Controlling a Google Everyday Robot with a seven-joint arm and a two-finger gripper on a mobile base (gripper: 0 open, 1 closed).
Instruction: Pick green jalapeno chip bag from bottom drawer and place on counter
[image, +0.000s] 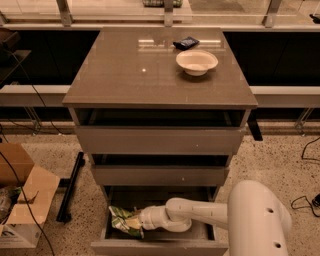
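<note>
The green jalapeno chip bag, crumpled light green with white patches, lies at the left side of the open bottom drawer. My white arm reaches into the drawer from the right, and my gripper is right against the bag's right edge. The counter is the glossy grey-brown top of the cabinet, well above the drawer.
A white bowl and a small dark blue packet sit at the counter's back right. The two upper drawers stand slightly open. An open cardboard box and a black bar lie on the floor at the left. Cables lie at the right.
</note>
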